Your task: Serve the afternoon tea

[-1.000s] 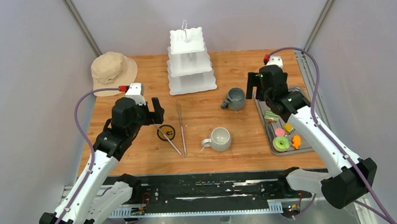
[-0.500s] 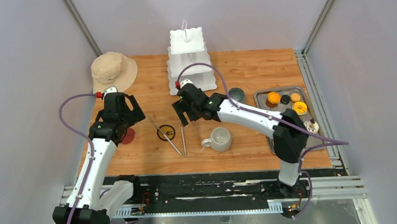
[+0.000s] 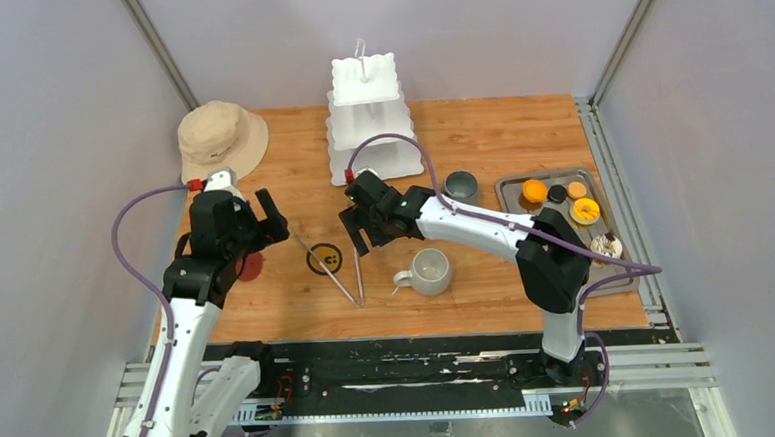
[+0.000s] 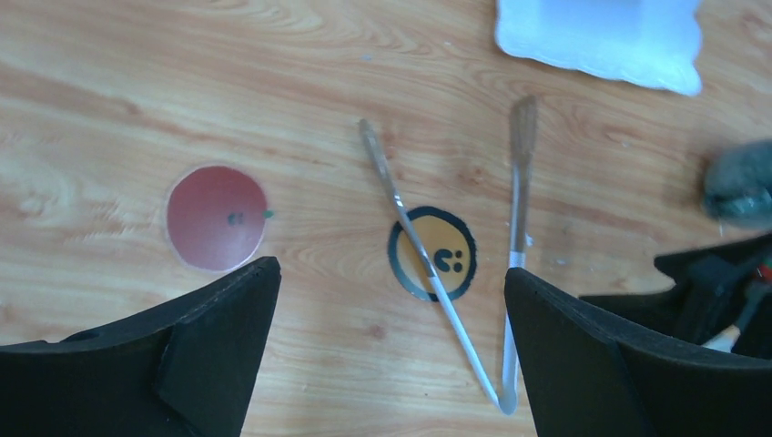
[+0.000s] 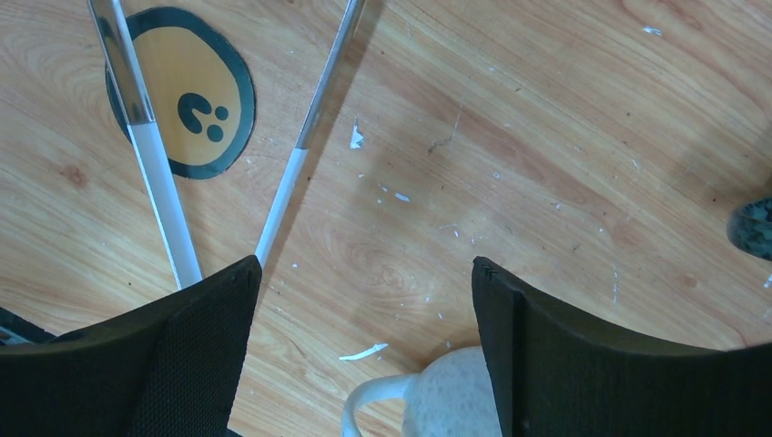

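3-tier stand (image 3: 370, 119): far edge of table (image 3: 479, 134), centre. Steel tray (image 3: 513, 200): rt edge, pastries (image 3: 558, 196) on its far end. Near mug (image 3: 429, 270): mid-table twd front edge. Far mug (image 3: 460, 186): btwn stand and tray. L gripper (image 4: 391, 364): jaws wide, empty, above tongs (image 4: 437, 273). R gripper (image 5: 364, 355): jaws wide, empty, above near mug's handle side.

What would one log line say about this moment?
left gripper open, holding nothing | right gripper open above tongs | pastries on tray | mugs on table
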Controlling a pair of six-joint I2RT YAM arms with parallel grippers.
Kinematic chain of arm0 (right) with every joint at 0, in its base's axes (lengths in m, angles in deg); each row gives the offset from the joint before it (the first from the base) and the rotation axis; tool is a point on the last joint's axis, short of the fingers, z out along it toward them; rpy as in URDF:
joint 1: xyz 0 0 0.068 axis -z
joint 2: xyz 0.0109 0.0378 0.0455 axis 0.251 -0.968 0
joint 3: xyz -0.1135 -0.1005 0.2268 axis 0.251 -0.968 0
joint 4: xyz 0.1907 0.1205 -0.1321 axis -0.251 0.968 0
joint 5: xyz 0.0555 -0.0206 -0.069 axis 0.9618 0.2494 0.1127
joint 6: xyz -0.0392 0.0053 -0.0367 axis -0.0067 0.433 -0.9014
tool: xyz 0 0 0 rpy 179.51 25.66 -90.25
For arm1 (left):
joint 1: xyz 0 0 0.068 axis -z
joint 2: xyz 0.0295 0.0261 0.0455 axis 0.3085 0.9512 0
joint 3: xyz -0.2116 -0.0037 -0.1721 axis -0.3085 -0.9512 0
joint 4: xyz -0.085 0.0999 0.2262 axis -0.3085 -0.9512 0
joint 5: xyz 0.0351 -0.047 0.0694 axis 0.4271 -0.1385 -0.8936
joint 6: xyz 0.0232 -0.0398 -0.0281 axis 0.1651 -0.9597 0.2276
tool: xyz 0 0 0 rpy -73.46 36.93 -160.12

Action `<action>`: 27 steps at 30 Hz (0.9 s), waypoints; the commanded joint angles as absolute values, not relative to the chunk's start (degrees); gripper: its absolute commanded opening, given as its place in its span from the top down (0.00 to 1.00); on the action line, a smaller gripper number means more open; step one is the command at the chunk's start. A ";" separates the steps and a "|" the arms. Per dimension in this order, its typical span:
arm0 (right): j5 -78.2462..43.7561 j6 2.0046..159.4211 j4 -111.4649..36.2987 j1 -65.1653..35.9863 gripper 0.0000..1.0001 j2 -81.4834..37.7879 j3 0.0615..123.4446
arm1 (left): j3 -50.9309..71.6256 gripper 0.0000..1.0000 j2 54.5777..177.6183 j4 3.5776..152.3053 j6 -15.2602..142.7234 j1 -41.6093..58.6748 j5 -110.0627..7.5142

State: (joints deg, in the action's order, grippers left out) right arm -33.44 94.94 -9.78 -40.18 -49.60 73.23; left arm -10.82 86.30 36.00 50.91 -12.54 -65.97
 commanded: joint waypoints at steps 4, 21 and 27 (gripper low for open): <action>-32.87 97.40 -13.29 -41.09 0.15 -47.87 70.92 | -12.64 0.02 83.49 39.12 59.20 -1.59 -61.82; -32.36 103.06 -15.33 -44.53 0.51 -62.19 76.65 | -8.24 0.02 82.32 37.41 53.53 1.02 -75.17; -35.41 102.36 -15.33 -44.44 0.78 -60.93 75.94 | -8.73 0.02 82.50 37.71 53.50 0.95 -75.53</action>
State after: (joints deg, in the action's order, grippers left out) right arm -32.13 102.61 -15.85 -43.90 -61.56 75.31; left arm -9.31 82.27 36.92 53.88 0.67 -73.97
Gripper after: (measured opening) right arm 0.291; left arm 0.982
